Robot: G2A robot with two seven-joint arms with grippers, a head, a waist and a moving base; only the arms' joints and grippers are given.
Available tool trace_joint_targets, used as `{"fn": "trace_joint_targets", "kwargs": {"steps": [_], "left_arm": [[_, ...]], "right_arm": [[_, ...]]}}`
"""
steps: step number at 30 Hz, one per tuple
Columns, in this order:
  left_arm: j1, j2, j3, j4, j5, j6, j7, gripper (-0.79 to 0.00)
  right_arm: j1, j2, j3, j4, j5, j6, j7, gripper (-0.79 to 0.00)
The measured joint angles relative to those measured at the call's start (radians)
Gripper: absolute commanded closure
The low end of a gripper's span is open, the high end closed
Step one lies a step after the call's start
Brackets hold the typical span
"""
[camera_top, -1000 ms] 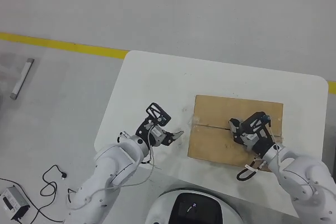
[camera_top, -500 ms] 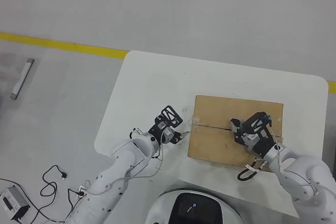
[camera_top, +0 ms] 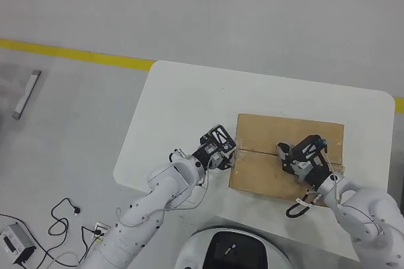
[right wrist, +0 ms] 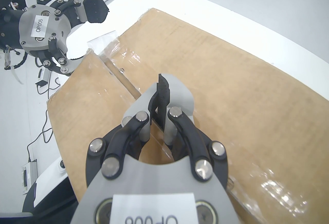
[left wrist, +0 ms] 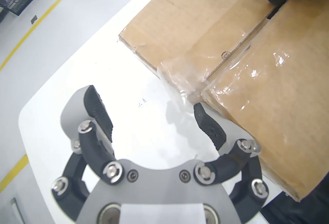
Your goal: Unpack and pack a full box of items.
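Inside the taped-shut box (camera_top: 269,134) — contents hidden from view.

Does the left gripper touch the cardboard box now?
Touching. In the left wrist view, one finger of the open left gripper lies against the side of the cardboard box, no gap.

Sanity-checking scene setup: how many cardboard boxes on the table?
1. The cardboard box lies closed on the table, right side; left gripper at its end, right gripper on its top seam.
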Motion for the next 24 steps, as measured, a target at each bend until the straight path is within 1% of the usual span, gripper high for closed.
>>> {"fn": "trace_joint_targets", "kwargs": {"steps": [3,7,10,14,19,20,22,24], "left_arm": [[-0.001,-0.001,0.002,0.008,0.016,0.0,0.007,-0.717],[0.001,0.0,-0.01,0.014,0.037,-0.003,0.01,-0.785],[0.006,0.004,-0.037,0.003,0.028,-0.012,0.005,-0.785],[0.021,0.01,-0.072,-0.018,0.002,-0.044,-0.011,-0.785],[0.026,0.011,-0.069,-0.01,0.01,-0.077,-0.022,-0.785],[0.022,0.011,-0.063,-0.006,0.022,-0.08,-0.023,-0.77],[0.014,0.01,-0.053,-0.002,0.055,-0.082,-0.027,-0.699],[0.01,0.008,-0.046,0.008,0.066,-0.076,-0.021,-0.708]], "right_arm": [[0.001,-0.001,-0.002,0.0,-0.002,0.0,0.001,0.0],[0.002,-0.003,-0.003,0.0,-0.003,0.002,0.001,0.0],[0.002,-0.004,0.001,-0.003,-0.003,0.006,0.002,0.0],[-0.001,-0.005,0.006,-0.006,-0.002,0.007,0.002,0.0],[-0.003,-0.007,0.005,-0.01,-0.005,0.006,0.002,0.0],[-0.003,-0.008,0.005,-0.011,-0.006,0.007,0.002,0.0],[-0.003,-0.008,0.005,-0.012,-0.007,0.007,0.003,0.0],[-0.003,-0.009,0.005,-0.013,-0.008,0.007,0.003,0.0]]}}
